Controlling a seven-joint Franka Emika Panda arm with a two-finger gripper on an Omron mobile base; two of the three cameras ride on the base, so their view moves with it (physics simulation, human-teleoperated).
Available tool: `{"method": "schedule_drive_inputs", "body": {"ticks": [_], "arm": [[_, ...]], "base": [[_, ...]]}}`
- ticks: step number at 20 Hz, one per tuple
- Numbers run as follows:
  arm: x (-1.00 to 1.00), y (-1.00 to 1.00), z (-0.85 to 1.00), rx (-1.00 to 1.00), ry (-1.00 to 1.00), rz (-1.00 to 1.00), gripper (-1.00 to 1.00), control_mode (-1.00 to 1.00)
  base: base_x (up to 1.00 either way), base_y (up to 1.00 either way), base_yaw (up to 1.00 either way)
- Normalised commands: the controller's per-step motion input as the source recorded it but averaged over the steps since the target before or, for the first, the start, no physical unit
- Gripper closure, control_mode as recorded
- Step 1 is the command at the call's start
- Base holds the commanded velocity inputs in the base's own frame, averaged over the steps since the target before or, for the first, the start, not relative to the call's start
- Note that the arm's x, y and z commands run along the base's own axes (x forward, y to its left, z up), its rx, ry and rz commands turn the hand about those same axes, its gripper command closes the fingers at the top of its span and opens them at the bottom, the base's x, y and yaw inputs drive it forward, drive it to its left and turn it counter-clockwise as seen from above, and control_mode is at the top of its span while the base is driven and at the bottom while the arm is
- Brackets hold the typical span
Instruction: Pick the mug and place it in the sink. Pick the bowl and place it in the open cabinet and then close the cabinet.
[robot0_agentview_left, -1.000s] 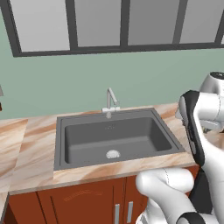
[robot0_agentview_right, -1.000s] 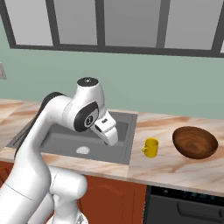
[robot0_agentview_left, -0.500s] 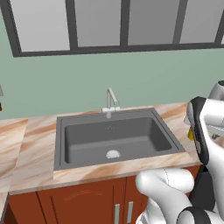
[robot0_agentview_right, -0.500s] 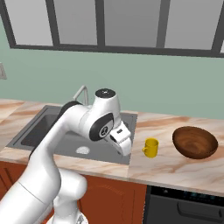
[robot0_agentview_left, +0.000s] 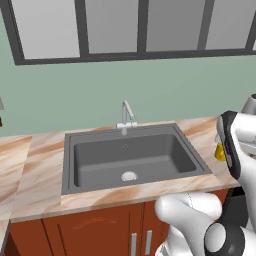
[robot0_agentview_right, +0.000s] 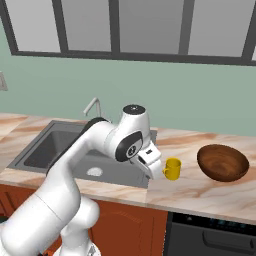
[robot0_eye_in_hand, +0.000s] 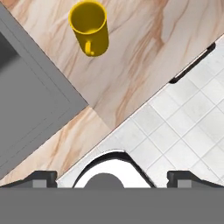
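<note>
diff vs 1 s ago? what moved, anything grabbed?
The arm swung rightward across the sink toward the mug; the gripper now hangs just left of the mug, not gripping it. Nothing taken hold of. Mug, bowl and faucet stayed put on the counter.

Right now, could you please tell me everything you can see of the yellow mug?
The mug is small, bright yellow and glossy, with one side handle. It stands upright and looks empty on the marbled counter, between the sink and the brown bowl, touching neither. The gripper hangs close beside it, not holding it. From the hand view its open mouth shows.
</note>
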Motion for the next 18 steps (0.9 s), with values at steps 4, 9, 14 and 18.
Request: {"method": "schedule_drive_inputs", "body": {"ticks": [4, 9, 14, 18], "arm": [[0.26, -0.15, 0.00, 0.00, 0.04, 0.00, -1.00, -1.00], [0.21, -0.17, -0.12, 0.00, 0.05, 0.00, -1.00, -1.00], [0.16, -0.13, -0.22, 0.00, 0.02, 0.00, -1.00, -1.00], [0.16, -0.04, -0.18, 0.00, 0.00, 0.00, -1.00, -1.00]], "base": [[0.00, 0.00, 0.00], [0.00, 0.00, 0.00], [0.00, 0.00, 0.00], [0.00, 0.00, 0.00]]}}
